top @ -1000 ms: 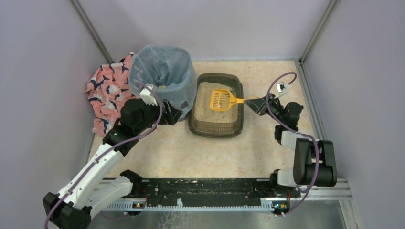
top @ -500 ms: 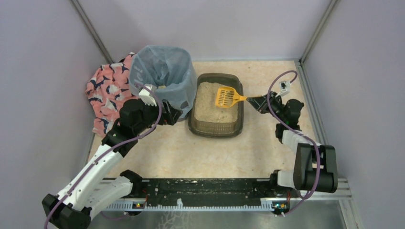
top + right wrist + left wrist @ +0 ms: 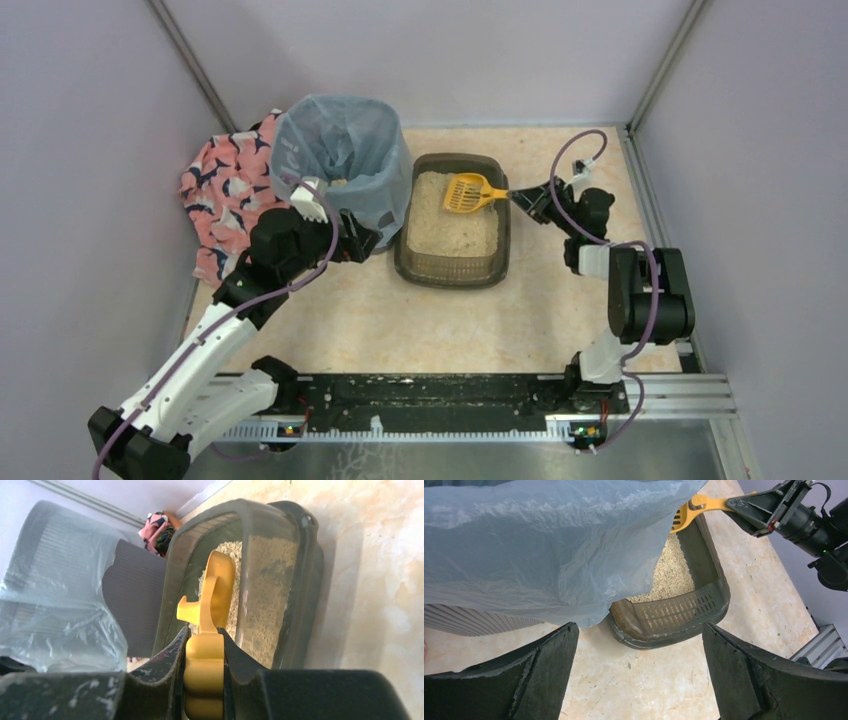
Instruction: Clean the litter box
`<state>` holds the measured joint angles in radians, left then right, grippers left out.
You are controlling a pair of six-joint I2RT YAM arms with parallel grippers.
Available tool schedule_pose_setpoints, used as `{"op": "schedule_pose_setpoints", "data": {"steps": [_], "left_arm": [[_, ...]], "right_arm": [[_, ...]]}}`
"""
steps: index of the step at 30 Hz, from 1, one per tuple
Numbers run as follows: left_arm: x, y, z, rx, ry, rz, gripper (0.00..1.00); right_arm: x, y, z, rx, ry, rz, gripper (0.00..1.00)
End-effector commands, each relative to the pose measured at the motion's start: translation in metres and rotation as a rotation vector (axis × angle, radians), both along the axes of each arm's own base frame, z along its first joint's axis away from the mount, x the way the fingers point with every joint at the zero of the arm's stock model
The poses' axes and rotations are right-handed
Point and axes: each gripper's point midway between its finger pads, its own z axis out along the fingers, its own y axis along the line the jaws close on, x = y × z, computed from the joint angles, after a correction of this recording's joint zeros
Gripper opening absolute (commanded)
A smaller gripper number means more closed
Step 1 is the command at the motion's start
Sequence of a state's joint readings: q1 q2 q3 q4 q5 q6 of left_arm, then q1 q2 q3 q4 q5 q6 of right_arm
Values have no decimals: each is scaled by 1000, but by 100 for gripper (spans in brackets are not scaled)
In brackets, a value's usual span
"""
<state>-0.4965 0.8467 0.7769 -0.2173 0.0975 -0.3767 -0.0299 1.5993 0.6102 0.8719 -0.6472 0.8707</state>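
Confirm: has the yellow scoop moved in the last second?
Yes. The yellow scoop, held by the right gripper, shifted toward the far end of the litter box, which stayed put.

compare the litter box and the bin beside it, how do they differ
The litter box is a shallow, dark rectangular tray; the bin is tall. The litter box holds beige litter; the bin is lined with a light blue bag. Both are open-topped and stand side by side.

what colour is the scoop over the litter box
The scoop is yellow-orange, clearest in the right wrist view.
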Motion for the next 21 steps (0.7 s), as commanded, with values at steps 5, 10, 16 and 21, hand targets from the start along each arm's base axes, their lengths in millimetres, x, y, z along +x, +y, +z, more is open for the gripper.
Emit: {"op": "schedule_pose_setpoints", "data": {"steps": [5, 10, 16, 21], "left_arm": [[2, 4, 3, 2, -18, 16, 99], [1, 6, 5, 7, -25, 21, 99], [-5, 5, 14, -7, -46, 2, 99], [-7, 2, 16, -23, -51, -20, 99]], "right_arm": [[40, 12, 29, 6, -58, -83, 0], [23, 24, 54, 73, -109, -7, 0], [-6, 20, 117, 5, -178, -12, 0], [-15, 24, 171, 15, -224, 22, 0]]}}
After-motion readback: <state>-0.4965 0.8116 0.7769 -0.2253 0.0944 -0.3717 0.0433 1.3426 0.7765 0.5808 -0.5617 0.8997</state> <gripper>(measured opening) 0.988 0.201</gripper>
